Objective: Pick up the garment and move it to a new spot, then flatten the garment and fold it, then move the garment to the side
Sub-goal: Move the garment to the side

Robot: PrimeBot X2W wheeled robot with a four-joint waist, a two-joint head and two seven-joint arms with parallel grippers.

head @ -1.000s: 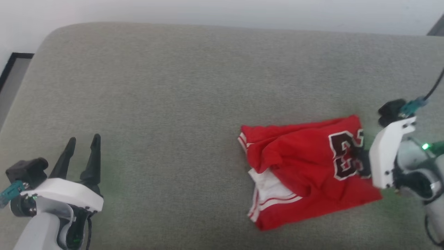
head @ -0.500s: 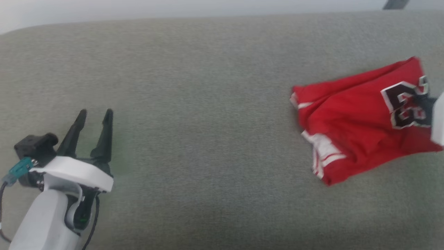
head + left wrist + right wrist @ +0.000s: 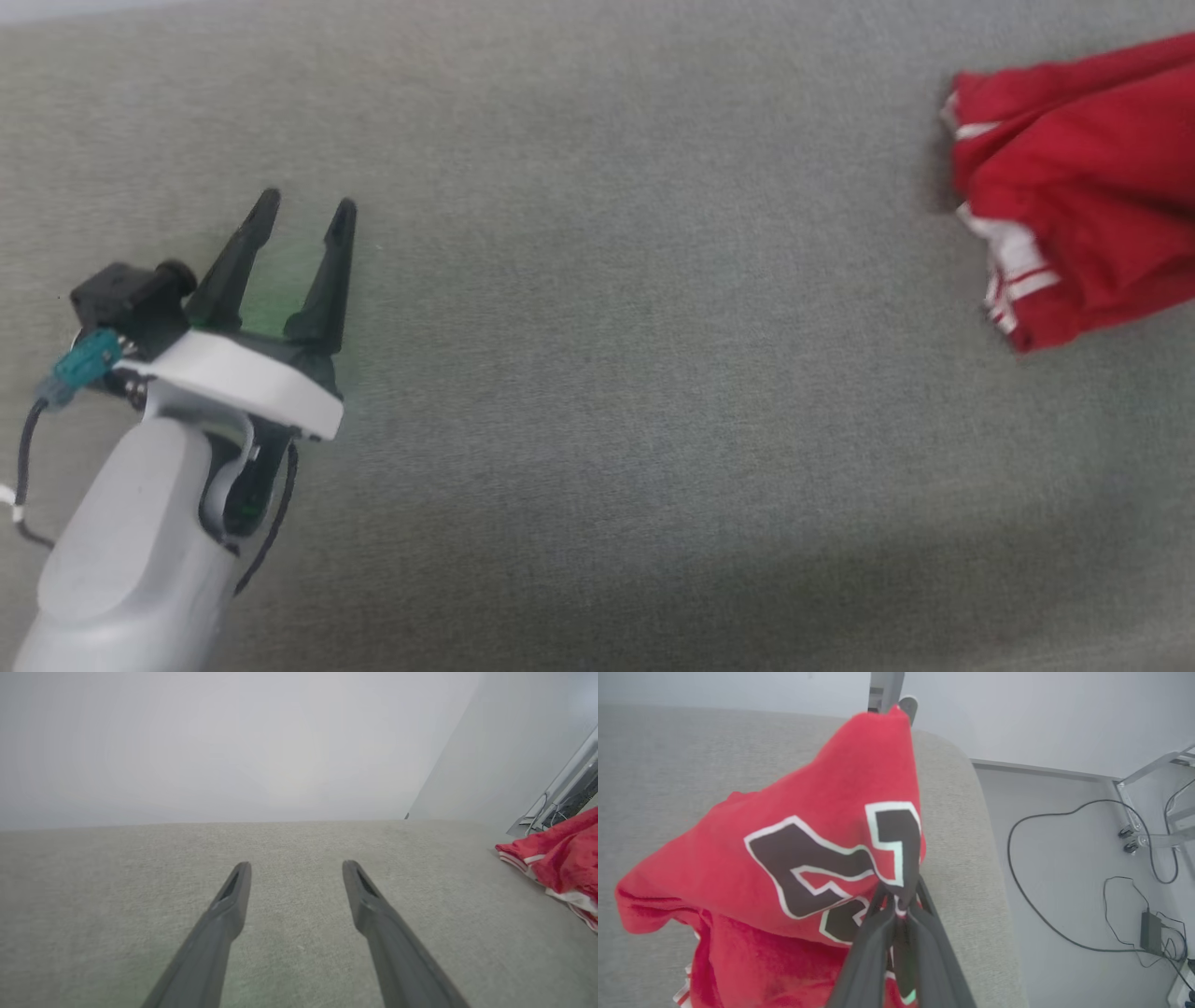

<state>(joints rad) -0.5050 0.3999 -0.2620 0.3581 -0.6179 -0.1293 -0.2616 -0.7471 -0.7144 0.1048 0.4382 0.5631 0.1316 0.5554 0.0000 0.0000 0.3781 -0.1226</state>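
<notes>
The garment (image 3: 1074, 201), red with white striped trim, lies bunched at the far right of the grey cushion (image 3: 607, 373) in the head view, cut off by the frame edge. In the right wrist view my right gripper (image 3: 896, 896) is shut on a pinch of the garment (image 3: 794, 858) at its black, white-outlined number, and the cloth rises to a peak above the fingers. My left gripper (image 3: 303, 213) stands open over bare cushion at the left, far from the garment. The left wrist view has its two fingers (image 3: 233, 891) spread apart, with the garment (image 3: 560, 863) at the right edge.
The right wrist view shows the cushion's rounded edge (image 3: 971, 826) just right of the garment, then grey floor with black cables (image 3: 1045, 868), a power adapter (image 3: 1150, 931) and metal frame legs (image 3: 1139, 821). A pale wall (image 3: 233, 742) runs behind the cushion.
The right arm has carried the garment toward the right frame edge and is itself now out of the head view. The garment's numbered end is now out of the head view. The left gripper stays open.
</notes>
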